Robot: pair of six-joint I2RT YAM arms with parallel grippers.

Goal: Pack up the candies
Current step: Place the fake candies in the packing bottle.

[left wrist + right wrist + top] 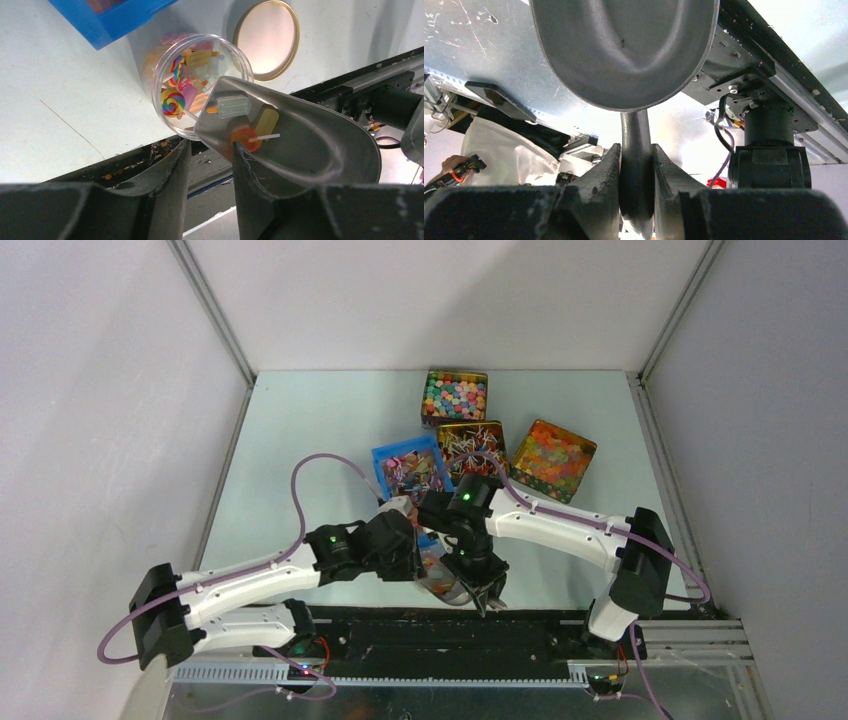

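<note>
The candies (182, 92) are small lollipops and ice-pop shapes in mixed colours, lying in a clear round jar (160, 62) near the table's front edge. More candies fill a blue bin (408, 468). My right gripper (636, 150) is shut on the handle of a metal scoop (624, 50). In the left wrist view the scoop (310, 145) rests its lip on the jar's rim and carries three candies (235, 106). My left gripper (210, 145) is open and empty, its tips just short of the jar. In the top view both grippers, left (418, 562) and right (484, 592), flank the jar (440, 575).
The jar's gold lid (267, 37) lies on the table beside it. Three tins stand at the back: pastel balls (455, 395), stick-like sweets (472, 445), and orange-yellow jelly pieces (553, 458). The black front rail (450, 625) runs right below the jar.
</note>
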